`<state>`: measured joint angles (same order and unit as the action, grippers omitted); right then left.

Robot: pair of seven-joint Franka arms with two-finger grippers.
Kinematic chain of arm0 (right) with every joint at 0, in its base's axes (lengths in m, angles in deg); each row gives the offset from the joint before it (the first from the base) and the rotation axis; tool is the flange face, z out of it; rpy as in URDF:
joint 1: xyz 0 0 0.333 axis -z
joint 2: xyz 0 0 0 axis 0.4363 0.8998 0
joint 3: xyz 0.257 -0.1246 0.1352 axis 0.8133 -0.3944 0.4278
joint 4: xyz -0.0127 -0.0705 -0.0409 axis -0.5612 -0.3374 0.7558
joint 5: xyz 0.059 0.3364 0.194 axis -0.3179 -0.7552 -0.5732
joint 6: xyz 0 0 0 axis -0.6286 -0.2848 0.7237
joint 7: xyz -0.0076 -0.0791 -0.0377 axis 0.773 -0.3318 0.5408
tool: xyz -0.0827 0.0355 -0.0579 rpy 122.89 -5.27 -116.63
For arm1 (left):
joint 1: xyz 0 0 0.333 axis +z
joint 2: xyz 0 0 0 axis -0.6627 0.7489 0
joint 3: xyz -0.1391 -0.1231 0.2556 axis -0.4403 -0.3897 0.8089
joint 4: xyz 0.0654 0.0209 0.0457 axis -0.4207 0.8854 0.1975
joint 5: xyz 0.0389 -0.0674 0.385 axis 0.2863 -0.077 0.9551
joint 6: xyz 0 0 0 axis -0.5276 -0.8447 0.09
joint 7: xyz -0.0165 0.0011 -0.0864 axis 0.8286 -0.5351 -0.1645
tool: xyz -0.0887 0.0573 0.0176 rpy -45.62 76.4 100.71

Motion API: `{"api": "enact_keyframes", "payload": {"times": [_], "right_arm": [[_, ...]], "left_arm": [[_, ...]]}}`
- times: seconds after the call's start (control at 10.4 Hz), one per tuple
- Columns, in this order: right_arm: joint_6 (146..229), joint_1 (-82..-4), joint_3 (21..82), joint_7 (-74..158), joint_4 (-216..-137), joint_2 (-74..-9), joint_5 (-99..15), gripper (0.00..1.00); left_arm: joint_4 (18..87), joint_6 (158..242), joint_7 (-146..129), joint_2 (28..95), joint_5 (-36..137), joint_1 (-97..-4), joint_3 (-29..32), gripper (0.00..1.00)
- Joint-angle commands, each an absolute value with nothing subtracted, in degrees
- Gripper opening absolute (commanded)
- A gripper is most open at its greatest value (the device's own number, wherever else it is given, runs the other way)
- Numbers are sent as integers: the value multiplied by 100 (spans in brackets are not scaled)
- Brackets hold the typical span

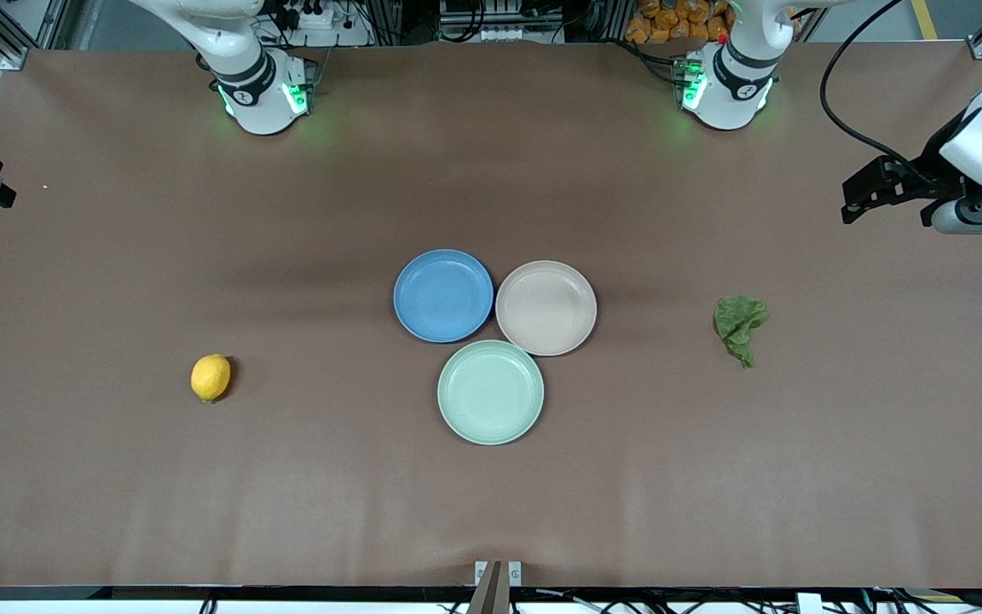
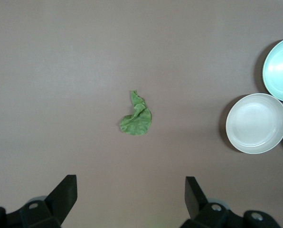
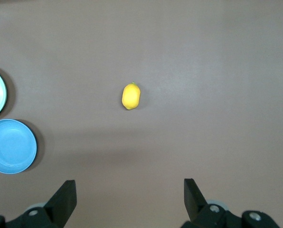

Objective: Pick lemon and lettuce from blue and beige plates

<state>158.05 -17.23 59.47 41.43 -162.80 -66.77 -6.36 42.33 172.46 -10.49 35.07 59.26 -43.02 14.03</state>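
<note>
The lemon [image 1: 210, 377] lay on the bare table toward the right arm's end, nearer the front camera than the blue plate [image 1: 443, 295] and the beige plate [image 1: 546, 307], which stood empty and touching, with a mint-green plate [image 1: 490, 391] just in front of them. The lettuce [image 1: 740, 327] sat on the table toward the left arm's end, not on a plate. With the left gripper [image 2: 127, 197] high over the lettuce and the right gripper [image 3: 127, 197] high over the lemon, both spread wide and empty, picking was already done, and I judged each arm would next need only to stay clear of its item.
</note>
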Motion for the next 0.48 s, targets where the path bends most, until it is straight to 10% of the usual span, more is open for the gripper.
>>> {"api": "enact_keyframes", "payload": {"times": [0.0, 0.39], "right_arm": [[15767, -1655, 6008, 4069, -16267, -6678, -585, 100], [15749, -1655, 6008, 4078, -16276, -6678, -585, 100]], "left_arm": [[4196, 17198, -969, 3408, 6052, -4379, 1462, 100], [4090, 17198, -890, 3478, 6078, -4309, 1436, 100]]}}
